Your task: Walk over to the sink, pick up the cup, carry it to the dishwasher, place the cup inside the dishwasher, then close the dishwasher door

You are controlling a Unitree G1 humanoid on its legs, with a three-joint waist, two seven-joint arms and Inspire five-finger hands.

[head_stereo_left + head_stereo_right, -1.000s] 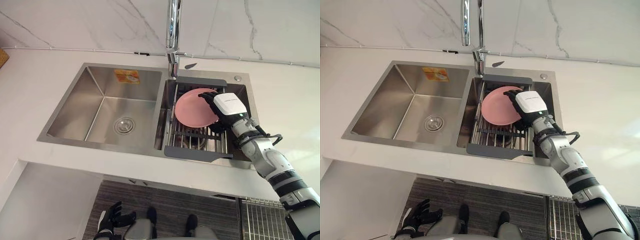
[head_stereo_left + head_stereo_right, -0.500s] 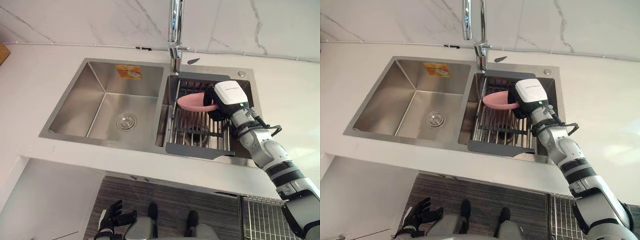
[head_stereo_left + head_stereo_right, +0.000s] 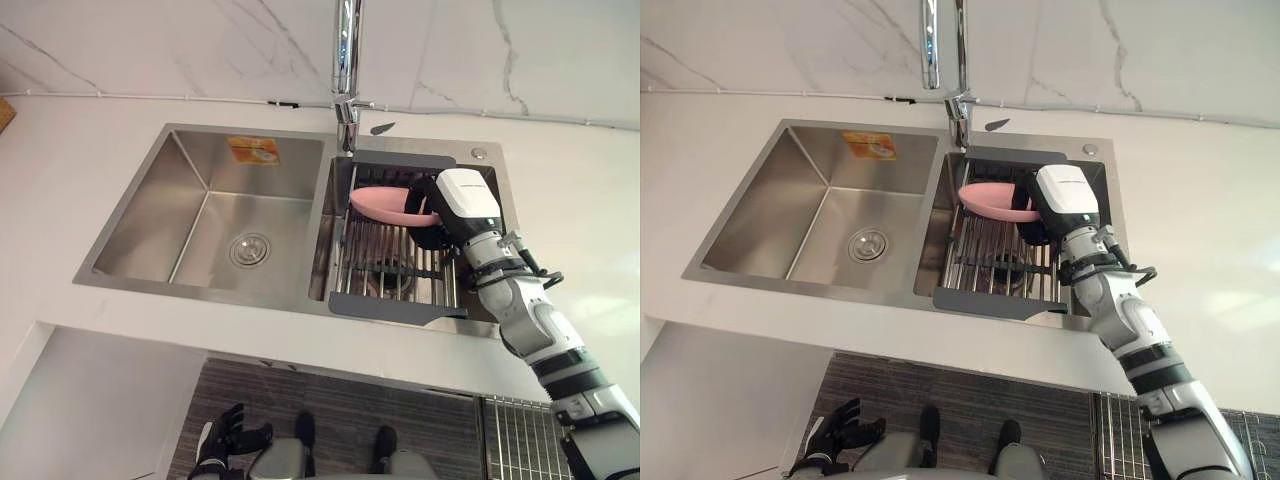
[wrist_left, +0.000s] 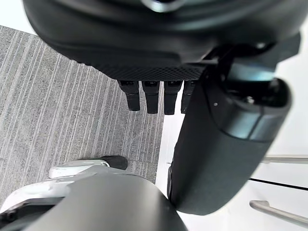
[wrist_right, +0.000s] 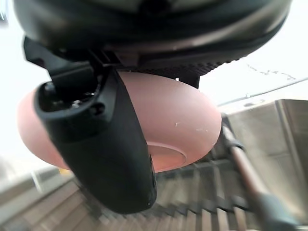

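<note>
Left eye view: the right hand (image 3: 452, 205) is up over the right-hand basin of the sink (image 3: 200, 215), right of centre in the frame, and it's got a pink bowl (image 3: 385, 203) rather than a cup. The bowl is tipped steeply, nearly on edge, in the air above the wire drying rack (image 3: 395, 268) that fills that basin, just below the tall faucet (image 3: 346, 60). In the right wrist view the thumb (image 5: 103, 144) is clamped across the bowl's underside with the fingers tucked behind the rim, so that's a firm pinch on the bowl. The left-hand basin has just its drain and an orange sticker, left of centre frame, and white countertop (image 3: 60, 170) runs all around. Down at the bottom left edge, the left hand (image 3: 222, 437) hangs low over the grey striped floor (image 4: 57, 106), fingers (image 4: 144, 96) straight and loose, holding nothing.
</note>
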